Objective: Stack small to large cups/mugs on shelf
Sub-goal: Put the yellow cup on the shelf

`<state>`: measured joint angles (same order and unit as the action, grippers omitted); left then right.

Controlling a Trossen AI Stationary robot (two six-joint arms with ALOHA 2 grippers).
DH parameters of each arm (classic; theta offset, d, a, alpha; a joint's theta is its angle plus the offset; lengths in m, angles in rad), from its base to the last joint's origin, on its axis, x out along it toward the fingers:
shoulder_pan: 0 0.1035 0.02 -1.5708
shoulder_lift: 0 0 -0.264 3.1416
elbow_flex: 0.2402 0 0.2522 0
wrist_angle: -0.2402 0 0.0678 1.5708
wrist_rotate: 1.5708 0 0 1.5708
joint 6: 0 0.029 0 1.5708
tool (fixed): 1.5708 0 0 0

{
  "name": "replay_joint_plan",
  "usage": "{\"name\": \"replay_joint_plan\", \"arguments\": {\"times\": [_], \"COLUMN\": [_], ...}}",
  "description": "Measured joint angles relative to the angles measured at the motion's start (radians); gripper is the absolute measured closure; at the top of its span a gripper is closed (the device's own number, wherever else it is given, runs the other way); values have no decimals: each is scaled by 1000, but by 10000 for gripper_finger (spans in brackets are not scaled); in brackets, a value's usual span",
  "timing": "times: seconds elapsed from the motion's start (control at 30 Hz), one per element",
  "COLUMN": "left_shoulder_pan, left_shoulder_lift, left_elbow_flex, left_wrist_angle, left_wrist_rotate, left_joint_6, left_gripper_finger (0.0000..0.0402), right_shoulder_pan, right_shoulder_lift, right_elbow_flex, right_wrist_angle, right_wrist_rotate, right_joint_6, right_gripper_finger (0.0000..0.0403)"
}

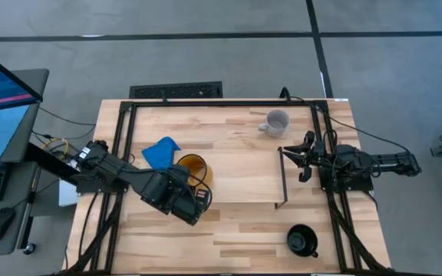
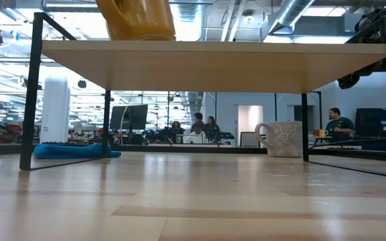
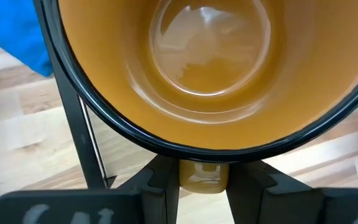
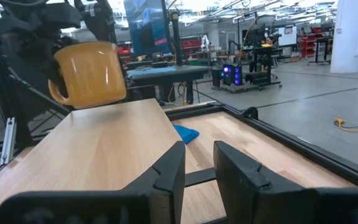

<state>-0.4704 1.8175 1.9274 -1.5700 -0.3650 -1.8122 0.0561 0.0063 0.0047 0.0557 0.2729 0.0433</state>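
Note:
The yellow-orange mug (image 1: 192,169) is at the left end of the shelf (image 1: 240,180), held by my left gripper (image 3: 202,186), which is shut on it. The right wrist view shows this mug (image 4: 89,73) upright at the far end of the shelf board (image 4: 104,155). In the low view its base (image 2: 137,27) is at the board's top; whether it rests there I cannot tell. The pale grey-white mug (image 1: 275,123) stands on the table beyond the shelf, the black mug (image 1: 301,240) near the table's near right corner. My right gripper (image 1: 298,159) waits, slightly open, at the shelf's right end. My left gripper pinches the yellow-orange mug's handle (image 3: 202,175) between its two fingers (image 3: 161,183), coming from the table's near left side and slanting down. The mug's open mouth faces the wrist camera. The mug stays roughly upright over the shelf's left end.
A blue cloth (image 1: 162,152) lies on the table just left of the shelf, beside the held mug. The shelf's black wire legs (image 1: 282,178) stand at both ends. Bare board stretches between the mug and my right gripper. People sit in the room beyond the table (image 2: 200,127).

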Motion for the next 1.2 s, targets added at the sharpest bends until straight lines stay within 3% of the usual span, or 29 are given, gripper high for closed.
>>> {"name": "replay_joint_plan", "arguments": {"times": [0.37, 1.2], "left_shoulder_pan": [51, 58], "left_shoulder_lift": [0, 31], "left_elbow_flex": [-1, -29], "left_wrist_angle": [-1, 4], "left_wrist_rotate": [49, 114], "left_joint_6": [56, 31], "left_gripper_finger": [319, 319], "right_shoulder_pan": [0, 0], "right_shoulder_lift": [0, 0], "right_elbow_flex": [0, 0], "right_wrist_angle": [0, 0], "right_wrist_rotate": [0, 0], "right_joint_6": [0, 0], "right_gripper_finger": [296, 296]}}
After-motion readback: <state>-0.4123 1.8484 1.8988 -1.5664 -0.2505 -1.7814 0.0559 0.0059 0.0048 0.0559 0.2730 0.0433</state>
